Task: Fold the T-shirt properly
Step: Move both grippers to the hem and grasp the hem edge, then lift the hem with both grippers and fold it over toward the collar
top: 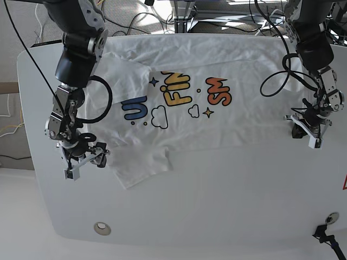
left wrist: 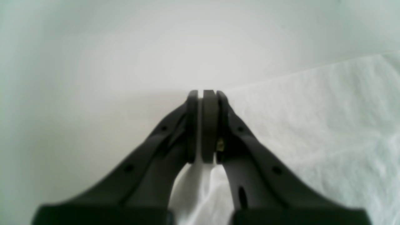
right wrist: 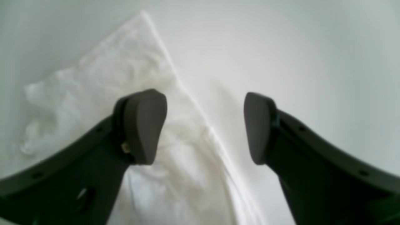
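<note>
**Helper:** Looking closest to you first, your right gripper (top: 82,161) sits low at one side of the table (top: 217,216), and its two fingers stand wide apart with nothing between them.

**Operator:** Where is the shirt from that hand?

**Helper:** The T-shirt (top: 217,127) lies just beside it, toward the middle of the table. In the right wrist view, the edge of a cloth flap runs up between your two open fingers (right wrist: 142,126). One finger hangs over the cloth and the other hangs over bare table.

**Operator:** And my other hand?

**Helper:** Your left gripper (top: 309,129) is a bit farther back, at the other side edge of the shirt. Its jaws are pressed tight together. In the left wrist view, a bit of white cloth shows pinched between the pads (left wrist: 209,125), so I think it holds the shirt's side edge.

**Operator:** Which way does the shirt run?

**Helper:** Its long way goes side to side, from one hand to the other. The colored letters (top: 179,97) sit in the middle, and the far edge lies along the back of the table. You have one side gripped and one side not. I think your right hand needs to close on its edge next, so both sides lift together.
</note>
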